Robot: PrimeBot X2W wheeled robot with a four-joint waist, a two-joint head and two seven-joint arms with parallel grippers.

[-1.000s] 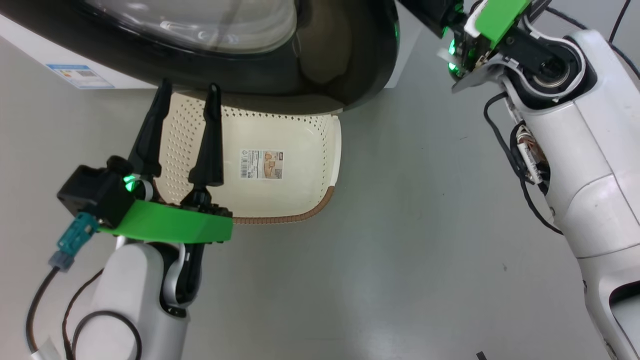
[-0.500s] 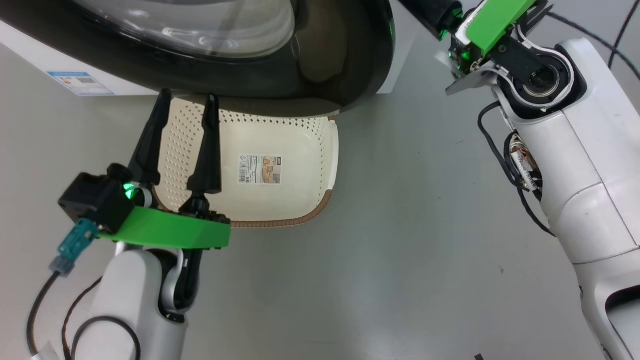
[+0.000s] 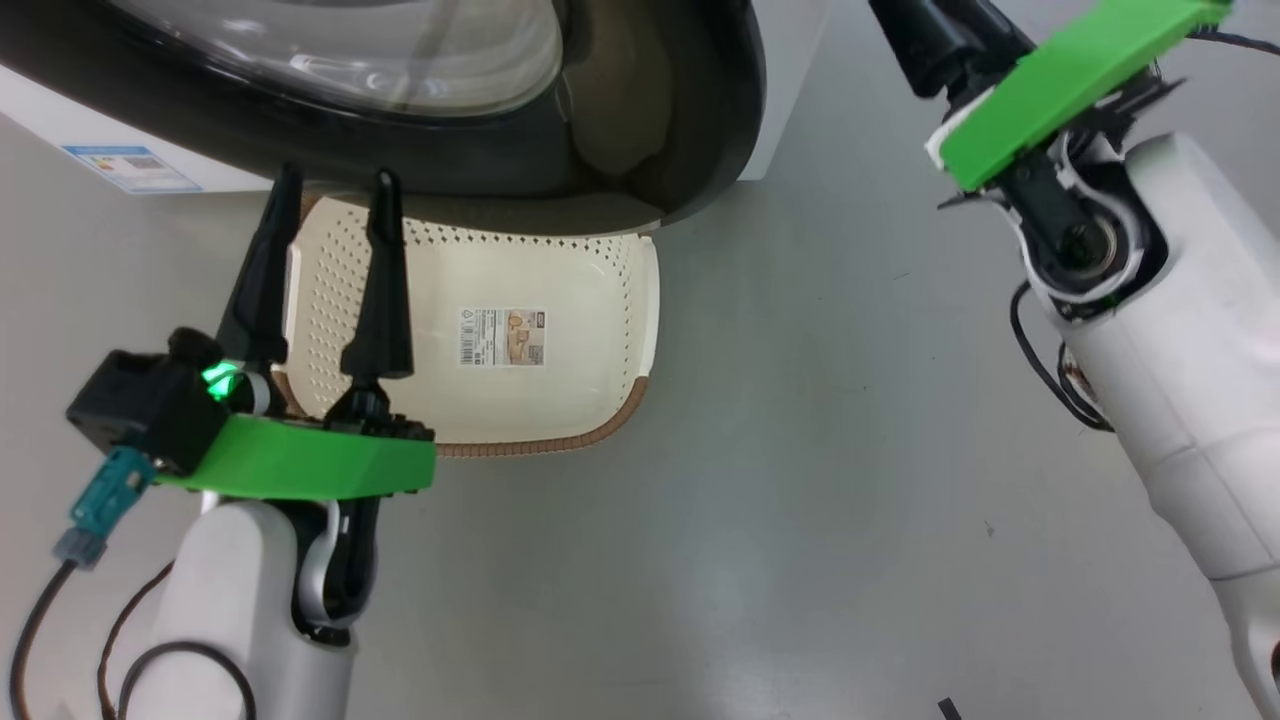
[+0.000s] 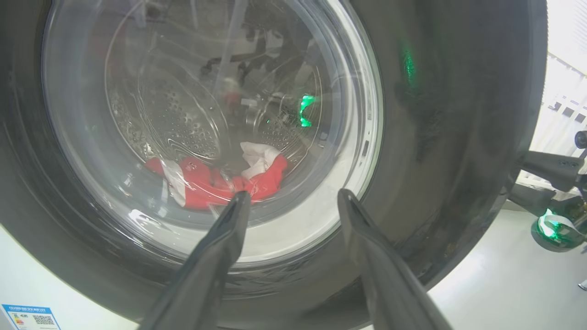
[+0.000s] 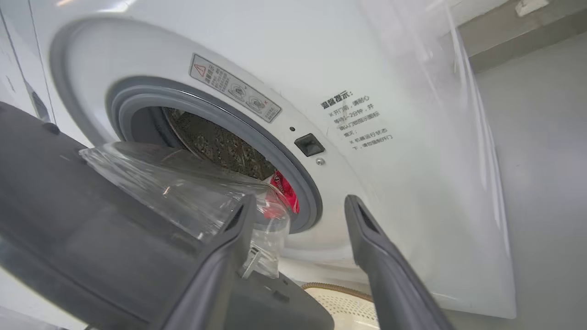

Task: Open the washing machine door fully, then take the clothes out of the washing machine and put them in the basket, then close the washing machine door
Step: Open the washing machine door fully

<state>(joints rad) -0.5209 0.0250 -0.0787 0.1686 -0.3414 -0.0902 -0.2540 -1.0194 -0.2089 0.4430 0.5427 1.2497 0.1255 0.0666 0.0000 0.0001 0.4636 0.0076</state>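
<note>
I see left gripper (image 3: 335, 175) open, holding nothing, fingers above left part of basket (image 3: 600, 300), tips near washing machine door (image 3: 650, 110). Right gripper (image 5: 300, 200) open as well, empty, fingers spread before washing machine (image 5: 390, 68) front. Door ajar, glass bowl (image 5: 183, 183) partly out of opening. Clothes (image 4: 202, 181) lie in drum (image 4: 183, 114), red and white, seen through glass. Basket on floor (image 3: 800, 500), partly under door's lower edge.

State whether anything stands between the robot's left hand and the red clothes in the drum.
Yes. The washing machine door, only partly open, stands between them: the left hand looks at the clothes through its glass. In the head view the door also overhangs the far part of the basket.
</note>
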